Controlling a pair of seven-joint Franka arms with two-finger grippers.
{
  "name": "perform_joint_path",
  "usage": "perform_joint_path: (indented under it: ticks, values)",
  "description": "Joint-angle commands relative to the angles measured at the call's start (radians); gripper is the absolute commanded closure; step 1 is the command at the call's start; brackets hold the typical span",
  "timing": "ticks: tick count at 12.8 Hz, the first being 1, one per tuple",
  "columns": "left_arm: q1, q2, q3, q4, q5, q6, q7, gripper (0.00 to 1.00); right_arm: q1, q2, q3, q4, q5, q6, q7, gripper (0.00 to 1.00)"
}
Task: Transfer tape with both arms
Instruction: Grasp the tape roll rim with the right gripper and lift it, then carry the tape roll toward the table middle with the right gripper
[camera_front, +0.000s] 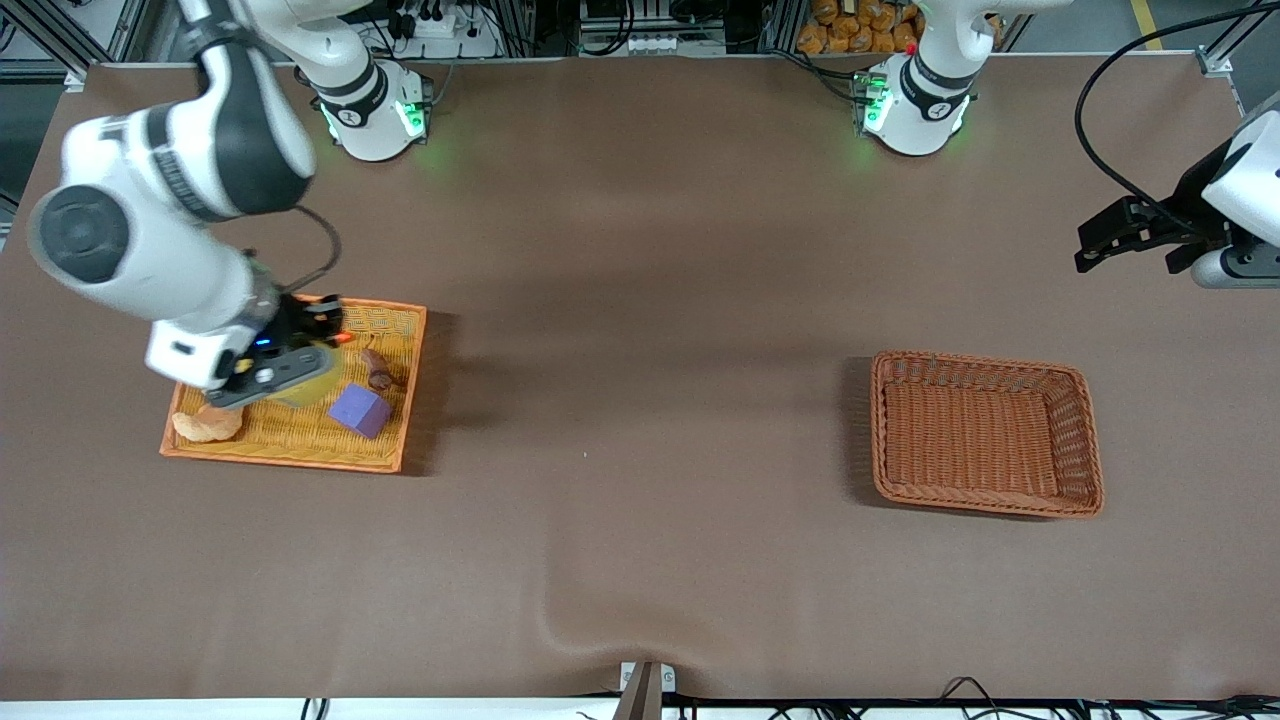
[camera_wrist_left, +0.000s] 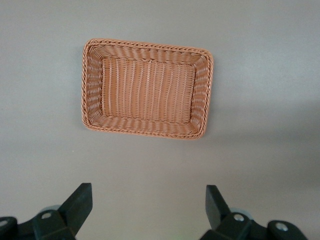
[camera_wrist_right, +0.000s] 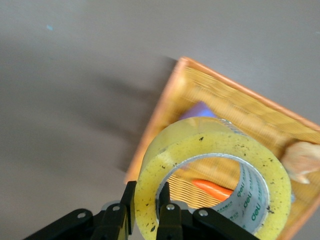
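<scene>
My right gripper (camera_front: 296, 352) is shut on the tape (camera_front: 308, 388), a yellow translucent roll, and holds it over the orange tray (camera_front: 300, 463) toward the right arm's end of the table. In the right wrist view one finger (camera_wrist_right: 130, 202) sits outside the roll's wall and the other inside the ring, with the gripper (camera_wrist_right: 146, 200) clamping the tape (camera_wrist_right: 200, 142). The gripper hides most of the roll in the front view. My left gripper (camera_front: 1090, 255) is open and empty, up in the air over the left arm's end of the table; the left wrist view shows it (camera_wrist_left: 149, 200) too.
The tray holds a purple cube (camera_front: 359, 409), a pale orange lump (camera_front: 207, 425), a brown item (camera_front: 378, 370) and an orange item (camera_wrist_right: 212, 189). An empty brown wicker basket (camera_front: 1090, 440) stands toward the left arm's end, also in the left wrist view (camera_wrist_left: 92, 85).
</scene>
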Motion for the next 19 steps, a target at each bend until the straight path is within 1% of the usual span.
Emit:
perform_joint_path:
  ticks: [1,2,4,5,6,7,8,9,10,12,15,16,18,19]
  values:
    - [0.004,0.012,-0.005,0.016,0.021,-0.005,0.012,0.0,0.179,0.104,-0.011,0.142,0.035,-0.007,0.282,1.0]
    - [0.004,0.015,-0.005,0.016,0.021,-0.005,0.012,0.0,0.226,0.159,-0.01,0.191,0.035,-0.006,0.405,1.0]
    - [0.004,0.016,-0.005,0.016,0.021,-0.005,0.012,0.0,0.338,0.277,-0.01,0.294,0.032,0.045,0.57,1.0]
    - [0.004,0.016,-0.005,0.016,0.021,-0.005,0.012,0.0,0.39,0.329,-0.011,0.319,0.03,0.091,0.613,1.0]
    - [0.004,0.018,-0.005,0.016,0.021,-0.005,0.012,0.0,0.415,0.361,-0.01,0.326,0.035,0.15,0.635,1.0]
    - [0.004,0.021,-0.004,0.016,0.021,-0.005,0.012,0.0,0.435,0.391,-0.008,0.326,0.082,0.207,0.664,1.0]
    - [0.005,0.024,-0.002,0.016,0.021,-0.005,0.012,0.0,0.464,0.421,-0.01,0.328,0.154,0.262,0.691,1.0]
    - [0.005,0.026,0.0,0.016,0.021,-0.005,0.013,0.0,0.493,0.446,-0.011,0.331,0.176,0.318,0.737,1.0]
    - [0.005,0.027,0.001,0.016,0.022,-0.005,0.013,0.0,0.506,0.472,-0.011,0.345,0.177,0.35,0.783,1.0]
    - [0.004,0.027,0.001,0.016,0.022,-0.005,0.013,0.0,0.549,0.559,-0.011,0.398,0.179,0.361,0.813,1.0]
    - [0.004,0.026,0.001,0.016,0.021,-0.005,0.013,0.0,0.593,0.735,-0.011,0.593,0.179,0.372,0.931,1.0]
    - [0.005,0.027,0.001,0.016,0.021,-0.005,0.013,0.0,0.607,0.753,-0.013,0.609,0.179,0.375,0.948,1.0]
    - [0.004,0.027,0.001,0.016,0.021,-0.005,0.013,0.0,0.607,0.756,-0.013,0.607,0.177,0.379,0.951,1.0]
    - [0.004,0.027,0.001,0.014,0.021,-0.006,0.015,0.0,0.615,0.779,-0.013,0.607,0.176,0.393,0.952,1.0]
